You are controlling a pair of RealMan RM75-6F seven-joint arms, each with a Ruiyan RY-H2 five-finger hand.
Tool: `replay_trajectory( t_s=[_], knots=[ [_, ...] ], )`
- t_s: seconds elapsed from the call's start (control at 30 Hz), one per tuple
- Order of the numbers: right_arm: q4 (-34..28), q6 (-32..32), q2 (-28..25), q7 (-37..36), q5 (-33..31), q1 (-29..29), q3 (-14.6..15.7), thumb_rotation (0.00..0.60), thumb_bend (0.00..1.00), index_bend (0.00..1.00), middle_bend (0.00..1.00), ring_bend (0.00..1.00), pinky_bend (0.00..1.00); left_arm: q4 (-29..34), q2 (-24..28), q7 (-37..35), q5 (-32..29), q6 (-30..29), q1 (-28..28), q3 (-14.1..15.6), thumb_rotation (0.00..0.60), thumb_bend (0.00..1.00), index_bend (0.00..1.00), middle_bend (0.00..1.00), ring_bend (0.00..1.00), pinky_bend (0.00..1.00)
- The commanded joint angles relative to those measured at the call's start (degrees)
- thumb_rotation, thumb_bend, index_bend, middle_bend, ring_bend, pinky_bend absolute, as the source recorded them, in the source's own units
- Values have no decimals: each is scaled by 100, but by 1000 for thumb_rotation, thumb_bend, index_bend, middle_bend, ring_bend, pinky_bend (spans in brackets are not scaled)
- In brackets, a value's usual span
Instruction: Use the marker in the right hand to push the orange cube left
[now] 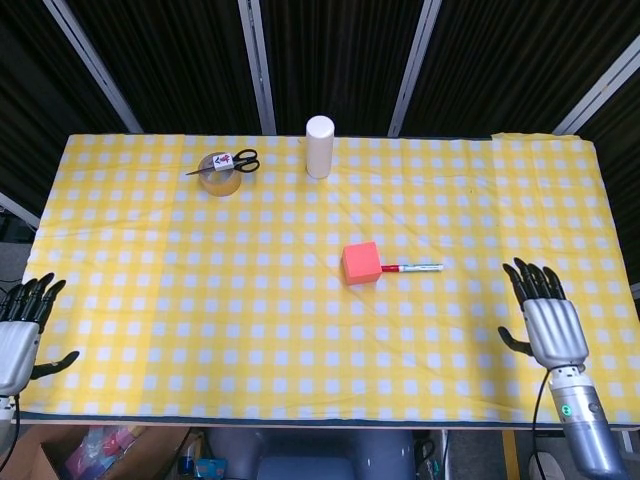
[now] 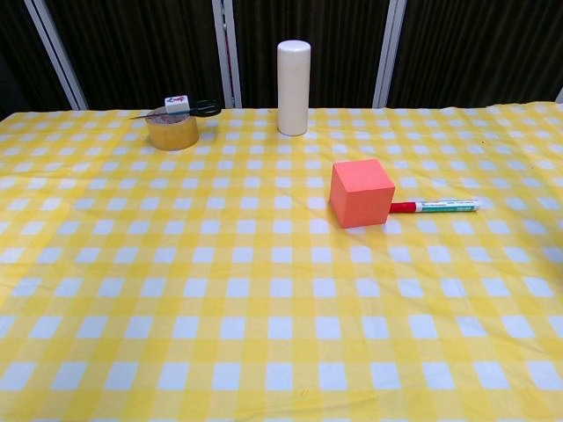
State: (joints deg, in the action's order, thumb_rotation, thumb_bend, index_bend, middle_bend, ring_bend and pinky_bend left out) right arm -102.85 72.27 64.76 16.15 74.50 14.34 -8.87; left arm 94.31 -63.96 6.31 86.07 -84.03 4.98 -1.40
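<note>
Right hand [image 1: 548, 323]: fingers [image 1: 531, 280] spread and extended, holding nothing, palm down over the near right part of the cloth [image 1: 150, 300], well to the right of the cube [image 1: 361, 263] and nearer the table edge. Left hand [image 1: 20, 335]: fingers likewise apart and empty, at the near left corner, partly off the cloth, far left of the cube. Neither hand appears in the chest view.

Marker [image 1: 412, 268]: lies flat on the cloth just right of the cube, its red end pointing at the cube's right face and touching or almost touching it; the frames do not settle which.

Cube: orange, resting near the cloth's centre.

Cylinder [image 1: 319, 146]: white, upright, well behind the cube.

Tape roll [image 1: 217, 176]: behind and left of the cube, with scissors [image 1: 236, 160] lying across its top.
</note>
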Motion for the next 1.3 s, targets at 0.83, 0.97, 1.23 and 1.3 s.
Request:
replay_trajectory(
  t_s=[0.83, 0.97, 1.23, 1.3],
  knots=[
    [2446, -1636, 2525, 1776, -2969, 2534, -990, 600, 327, 354, 106, 0, 0, 51, 234, -374, -57, 214, 82, 28, 600, 0, 0, 0, 0, 0],
    [2826, -1805, 2689, 1652, -3126, 2597, -928, 600, 326, 360, 109, 0, 0, 57, 248, -408, -57, 222, 88, 29, 600, 0, 0, 0, 0, 0],
    [3378, -2029, 2966, 1437, -3246, 2706, -842, 600, 327, 364, 112, 0, 0, 77, 264, -429, -72, 250, 102, 33, 600, 0, 0, 0, 0, 0],
    [3522, -2077, 3040, 1390, -3276, 2747, -845, 600, 326, 371, 115, 0, 0, 80, 267, -438, -72, 249, 103, 32, 600, 0, 0, 0, 0, 0]
  ],
)
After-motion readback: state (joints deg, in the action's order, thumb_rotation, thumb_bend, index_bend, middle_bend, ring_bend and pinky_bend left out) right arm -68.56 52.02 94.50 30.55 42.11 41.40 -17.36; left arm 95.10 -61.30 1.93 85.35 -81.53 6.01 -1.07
